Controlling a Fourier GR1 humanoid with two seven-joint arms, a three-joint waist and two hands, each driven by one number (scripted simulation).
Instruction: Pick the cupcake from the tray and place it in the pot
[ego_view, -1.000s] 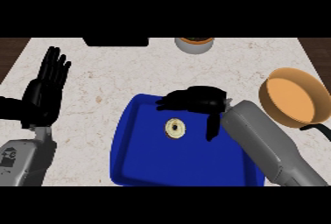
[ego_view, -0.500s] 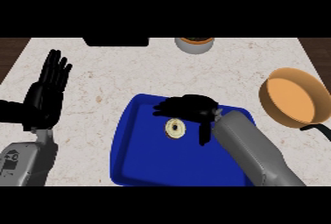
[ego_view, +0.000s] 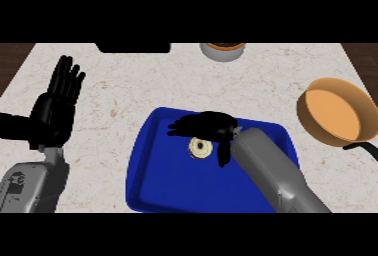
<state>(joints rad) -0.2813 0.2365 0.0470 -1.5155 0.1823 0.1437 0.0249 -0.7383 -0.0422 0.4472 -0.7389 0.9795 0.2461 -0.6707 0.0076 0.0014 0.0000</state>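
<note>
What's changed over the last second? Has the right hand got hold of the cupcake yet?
The right hand has slid left across the blue tray and now arches over the cupcake, fingers still open; whether they touch it can't be told. The cupcake has not moved. The left hand, open at left, and the pot are unchanged.

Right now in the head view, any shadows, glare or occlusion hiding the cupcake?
Head view: lighting flat, no glare. The right hand hangs over the cupcake on the blue tray, its black fingers covering at most the cupcake's far edge; no clear cast shadow there. The pot is fully lit at right. The left hand rests open at left.
</note>
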